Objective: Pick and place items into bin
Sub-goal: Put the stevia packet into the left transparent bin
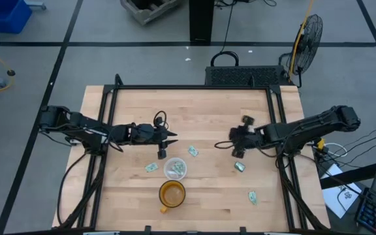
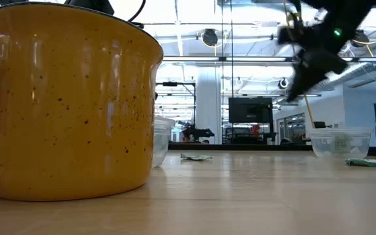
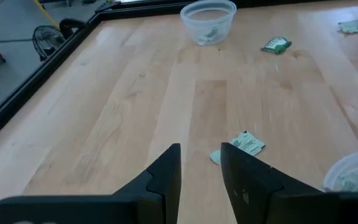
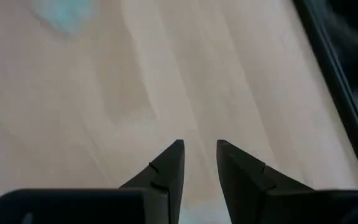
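Observation:
Small pale green-and-white packets lie flat on the wooden table: one [image 1: 192, 151] just ahead of my left gripper, one [image 1: 161, 154] [image 1: 151, 167] beside it, and two [image 1: 239, 166] [image 1: 252, 196] to the right. More lie inside a clear bowl [image 1: 175, 170]. My left gripper [image 1: 173, 138] hovers open, and its wrist view shows its fingers [image 3: 201, 149] beside the nearest packet [image 3: 241, 144]. My right gripper [image 1: 220, 145] hangs open above the table right of centre [image 4: 197, 144], holding nothing. A second clear bowl [image 3: 208, 22] [image 2: 341, 140] stands under that arm.
A yellow speckled mug [image 1: 172, 194] stands near the table's near edge, just in front of the first bowl. A black frame rail [image 1: 194, 87] runs round the table top. Bare wood shows across the far half and the left side.

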Motion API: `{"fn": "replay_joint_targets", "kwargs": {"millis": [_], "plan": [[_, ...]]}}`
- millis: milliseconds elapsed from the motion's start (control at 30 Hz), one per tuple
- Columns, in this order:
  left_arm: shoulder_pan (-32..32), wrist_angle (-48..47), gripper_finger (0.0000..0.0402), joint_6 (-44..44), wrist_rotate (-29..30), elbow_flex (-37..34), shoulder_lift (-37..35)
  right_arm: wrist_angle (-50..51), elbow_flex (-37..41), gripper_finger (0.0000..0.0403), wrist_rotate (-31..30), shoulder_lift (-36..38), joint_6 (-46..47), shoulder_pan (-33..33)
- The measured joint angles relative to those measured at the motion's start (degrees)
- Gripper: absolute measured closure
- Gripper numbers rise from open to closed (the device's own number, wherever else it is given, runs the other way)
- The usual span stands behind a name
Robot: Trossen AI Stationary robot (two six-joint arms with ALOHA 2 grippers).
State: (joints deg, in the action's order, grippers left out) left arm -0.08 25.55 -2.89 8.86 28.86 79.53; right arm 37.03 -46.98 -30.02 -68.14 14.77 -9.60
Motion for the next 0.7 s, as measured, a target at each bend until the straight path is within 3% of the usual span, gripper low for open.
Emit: {"fn": "replay_joint_targets", "kwargs": {"millis": [167,333,567,700], "plan": [[0.0,0.27,0.0282,1.72,0.0,0.0,0.0,-23.73,1.45,0.0309,9.68,-0.73,-9.9,1.91],[0.0,-2.16,0.0282,1.73,0.22,0.0,-0.15,-38.63,6.08,0.029,15.41,-4.28,-14.62,3.33],[0.0,-16.42,0.0282,3.4,-0.26,-0.02,-5.36,-56.84,12.27,0.0262,23.78,-14.46,-12.43,6.33],[-0.07,-27.91,0.0282,8.13,-3.79,0.03,-11.31,-67.12,12.74,0.0257,24.26,-20.12,-15.54,7.67]]}}
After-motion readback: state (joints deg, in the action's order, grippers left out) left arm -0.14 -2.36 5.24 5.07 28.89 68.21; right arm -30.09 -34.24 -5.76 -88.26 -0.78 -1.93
